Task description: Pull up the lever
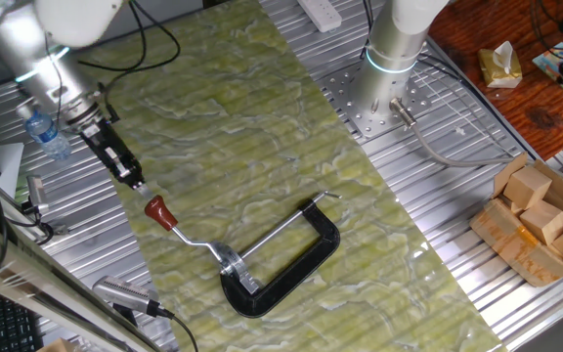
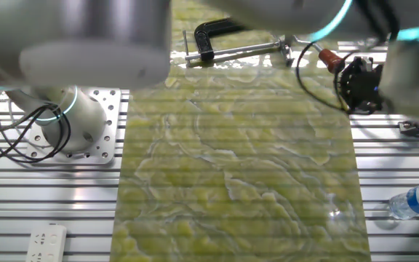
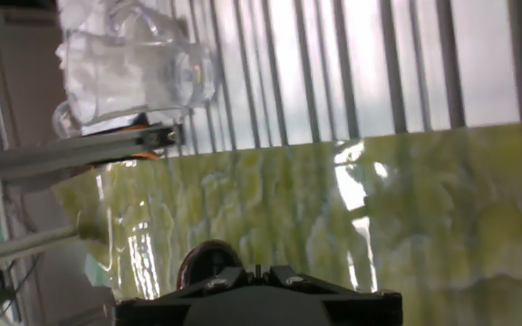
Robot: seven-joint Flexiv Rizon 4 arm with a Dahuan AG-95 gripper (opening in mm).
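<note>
1. I see the lever, a thin bent silver metal rod ending in a small red-brown rounded knob, lying low over the green marbled mat on the slotted aluminium bench.
2. In one fixed view the knob sits at about 9 o'clock from the black C-shaped clamp frame. The rod runs from the knob toward 4 o'clock into the clamp's silver bracket.
3. The long straight silver screw rod spans the clamp frame from the bracket toward 2 o'clock.
4. The end effector hangs just beside the knob, at roughly 10 o'clock from it. I cannot tell whether the fingertips touch the knob.
5. The end effector is closed. The hand view shows its dark body at the bottom edge, with a dark rounded shape beside it.
6. In the other fixed view the knob lies at the mat's far right corner, just beside the dark end effector.
7. A clear plastic water bottle rests at 9 o'clock of the mat.
8. Pale wooden blocks in a box sit at 3 o'clock.
</note>
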